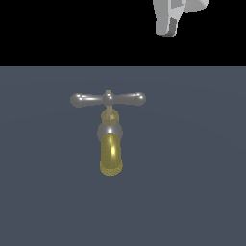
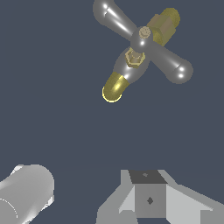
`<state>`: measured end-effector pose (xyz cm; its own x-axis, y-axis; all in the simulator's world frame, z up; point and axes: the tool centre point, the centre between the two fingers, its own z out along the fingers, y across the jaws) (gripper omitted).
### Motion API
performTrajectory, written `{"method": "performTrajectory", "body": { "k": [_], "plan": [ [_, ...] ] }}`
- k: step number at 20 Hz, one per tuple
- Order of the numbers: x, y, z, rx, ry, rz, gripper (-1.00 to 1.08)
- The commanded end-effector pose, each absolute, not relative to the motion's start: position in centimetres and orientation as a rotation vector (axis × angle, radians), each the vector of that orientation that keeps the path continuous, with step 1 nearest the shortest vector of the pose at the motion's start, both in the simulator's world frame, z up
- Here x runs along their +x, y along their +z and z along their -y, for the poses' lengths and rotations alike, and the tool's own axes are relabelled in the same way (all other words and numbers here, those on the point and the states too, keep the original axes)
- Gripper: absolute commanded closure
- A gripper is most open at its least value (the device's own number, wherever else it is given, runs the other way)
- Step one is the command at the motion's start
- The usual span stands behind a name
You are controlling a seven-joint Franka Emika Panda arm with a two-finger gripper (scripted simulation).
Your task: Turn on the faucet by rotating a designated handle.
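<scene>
Shiny brass-yellow spout of the faucet [image 1: 111, 153], grey metallic ball joint, brass stem, slim grey metallic handle [image 1: 107, 99] with white glints and a small brass hub, plain slate blue-grey bench [image 1: 192, 168], pale grey-white gripper [image 1: 169, 21], black backdrop.

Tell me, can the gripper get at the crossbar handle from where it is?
Probably yes. The gripper hangs apart from the handle, toward the exterior view's upper right, and nothing stands between them; only bare floor surrounds the faucet.
</scene>
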<state>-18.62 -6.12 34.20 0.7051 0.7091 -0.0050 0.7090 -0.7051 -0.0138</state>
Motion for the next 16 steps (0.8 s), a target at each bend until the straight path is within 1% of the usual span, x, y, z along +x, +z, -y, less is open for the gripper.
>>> {"method": "performTrajectory", "body": {
  "k": [1,16],
  "plan": [
    [-17.9,33.1,6.4,-2.853,0.015,1.294,1.08],
    [-13.6,26.9,7.2,-2.579,0.011,1.791,1.08]
  ]
}}
